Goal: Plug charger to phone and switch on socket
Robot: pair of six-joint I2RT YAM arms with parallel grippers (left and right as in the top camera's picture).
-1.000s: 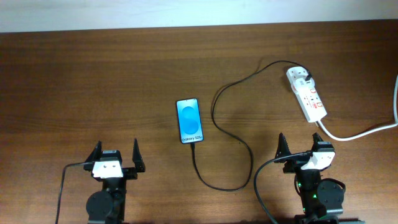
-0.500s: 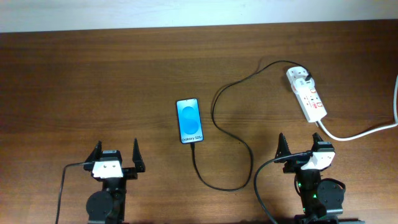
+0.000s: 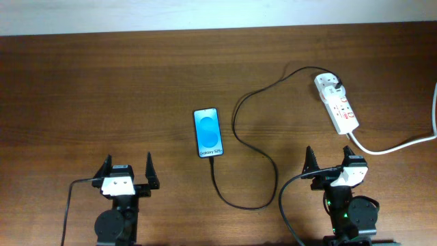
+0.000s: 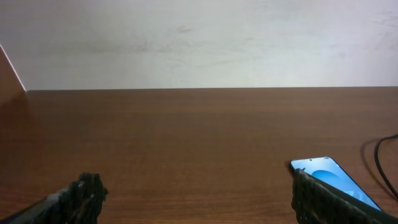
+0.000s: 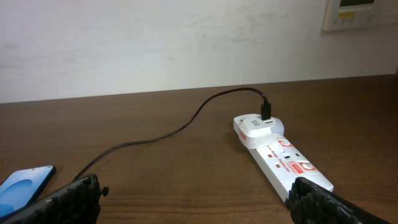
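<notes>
The phone [image 3: 209, 132] lies flat mid-table with its blue screen up; it also shows in the left wrist view [image 4: 333, 177] and the right wrist view [image 5: 22, 186]. The black charger cable [image 3: 252, 147] runs from the phone's near end in a loop to a white adapter on the socket's far end. The white socket [image 3: 337, 103] lies at the right, seen also in the right wrist view [image 5: 280, 158]. My left gripper [image 3: 127, 172] is open and empty near the front edge, left of the phone. My right gripper [image 3: 332, 162] is open and empty, in front of the socket.
The socket's thick white mains cord [image 3: 403, 143] curves off the right table edge. A pale wall [image 4: 199, 43] runs behind the table's far edge. A white wall panel [image 5: 357, 12] shows at the upper right in the right wrist view.
</notes>
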